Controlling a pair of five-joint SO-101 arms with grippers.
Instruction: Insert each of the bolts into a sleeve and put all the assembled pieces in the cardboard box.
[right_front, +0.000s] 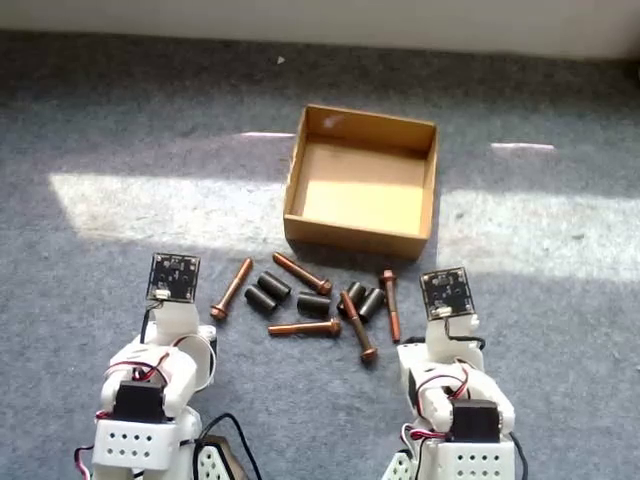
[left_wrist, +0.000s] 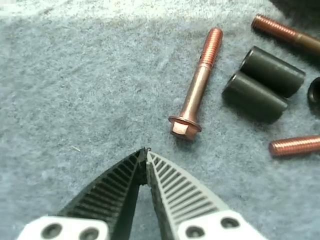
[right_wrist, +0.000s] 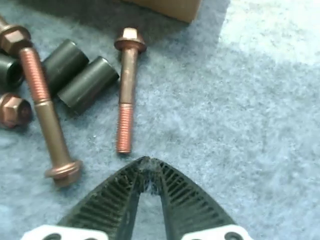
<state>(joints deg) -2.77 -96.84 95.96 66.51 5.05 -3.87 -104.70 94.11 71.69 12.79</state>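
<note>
Several copper bolts and black sleeves lie loose on the grey carpet just in front of the empty cardboard box (right_front: 352, 238). My left gripper (left_wrist: 145, 153) is shut and empty, its tips a short way from the head of the leftmost bolt (left_wrist: 196, 85) (right_front: 232, 288), which lies beside two sleeves (left_wrist: 272, 70) (left_wrist: 255, 96). My right gripper (right_wrist: 146, 163) is also shut and empty, just off the threaded end of the rightmost bolt (right_wrist: 126, 87) (right_front: 391, 303). Two sleeves (right_wrist: 89, 82) (right_wrist: 65, 62) and another bolt (right_wrist: 45, 110) lie beside that one.
The left arm (right_front: 165, 340) and right arm (right_front: 450, 350) sit near the front edge, either side of the parts pile. Bare carpet (right_front: 120, 150) stretches around the box, with bright sunlit bands across it.
</note>
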